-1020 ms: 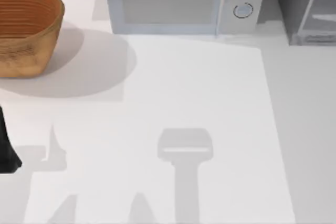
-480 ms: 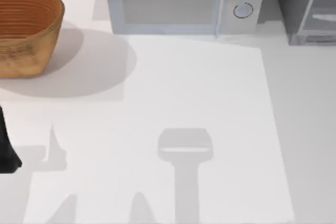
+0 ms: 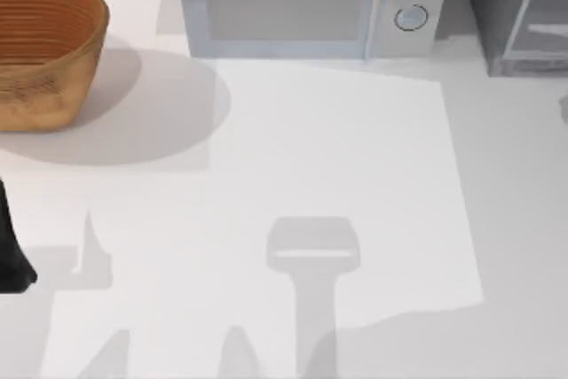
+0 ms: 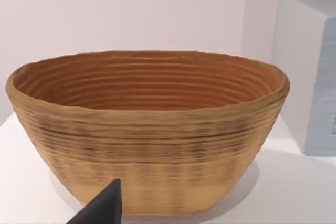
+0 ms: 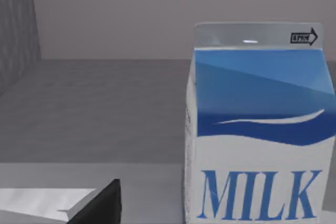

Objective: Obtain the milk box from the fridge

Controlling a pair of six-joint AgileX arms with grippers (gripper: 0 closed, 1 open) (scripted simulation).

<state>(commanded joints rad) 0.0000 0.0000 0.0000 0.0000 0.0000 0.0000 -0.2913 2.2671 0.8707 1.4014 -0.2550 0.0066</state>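
The milk box, blue above and white below with "MILK" printed on its face, stands upright on a grey floor with grey walls behind and beside it, seen close in the right wrist view; one dark fingertip of the right gripper shows near it, apart from the carton, and I cannot tell how its jaws stand. In the top view the fridge sits at the table's far right corner, just beside the pale microwave with two round dials. A woven basket rests at the far left. The left arm sits parked at the left edge, its gripper facing the basket, jaw state not discernible.
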